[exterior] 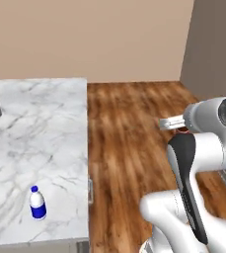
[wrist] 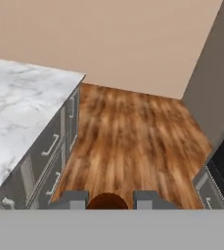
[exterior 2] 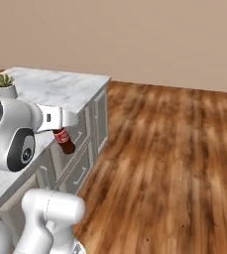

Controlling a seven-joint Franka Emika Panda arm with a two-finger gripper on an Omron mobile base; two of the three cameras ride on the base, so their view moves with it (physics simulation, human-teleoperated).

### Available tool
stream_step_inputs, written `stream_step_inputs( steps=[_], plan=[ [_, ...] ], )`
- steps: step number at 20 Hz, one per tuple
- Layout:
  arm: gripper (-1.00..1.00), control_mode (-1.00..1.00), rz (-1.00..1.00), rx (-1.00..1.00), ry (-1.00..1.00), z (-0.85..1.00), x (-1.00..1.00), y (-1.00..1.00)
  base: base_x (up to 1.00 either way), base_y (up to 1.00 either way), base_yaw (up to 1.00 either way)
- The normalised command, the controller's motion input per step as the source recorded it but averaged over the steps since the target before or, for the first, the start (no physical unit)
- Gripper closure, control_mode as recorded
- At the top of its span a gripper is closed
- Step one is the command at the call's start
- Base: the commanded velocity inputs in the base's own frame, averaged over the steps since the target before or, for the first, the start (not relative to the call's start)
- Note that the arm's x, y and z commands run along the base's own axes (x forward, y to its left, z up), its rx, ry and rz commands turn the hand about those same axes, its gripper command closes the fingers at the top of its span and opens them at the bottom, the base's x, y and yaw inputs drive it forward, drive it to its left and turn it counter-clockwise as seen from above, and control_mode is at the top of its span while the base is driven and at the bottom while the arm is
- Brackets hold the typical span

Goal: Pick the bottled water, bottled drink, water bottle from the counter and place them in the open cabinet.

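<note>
Item in transit: slim dark brown cola-style bottled drink (exterior 2: pixel 64 141) with red label, pinched in the two-finger gripper (exterior 2: pixel 65 130) over the wooden floor (exterior 2: pixel 164 149) beside the white marble counter (exterior 2: pixel 60 89); next, carriage to the open cabinet, while the small clear blue-labelled bottled water (exterior: pixel 37 203) waits near the counter's front edge.

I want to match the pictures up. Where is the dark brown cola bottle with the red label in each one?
Left base view: the slim dark brown cola bottle with red label peeks out right of centre, beside the white arm.
Right base view: the bottle hangs from the tool, left of centre.
Hand view: its round brown end sits bottom centre between the fingertips.
Shared landmark: the white marble counter.
</note>
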Motion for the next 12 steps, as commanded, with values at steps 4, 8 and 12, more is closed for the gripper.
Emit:
stream_step_inputs(
  steps=[4, 8, 12],
  plan=[
    [1.0, 1.0, 0.0, 0.0, 0.0, 0.0, 0.0, 0.0, 0.0, -0.11, -0.57],
    [1.0, 1.0, 0.0, 0.0, 0.0, 0.0, 0.0, 0.0, 0.0, -0.13, -0.56],
    [1.0, 1.0, 0.0, 0.0, 0.0, 0.0, 0.0, 0.0, 0.0, -0.15, -0.56]
  ],
)
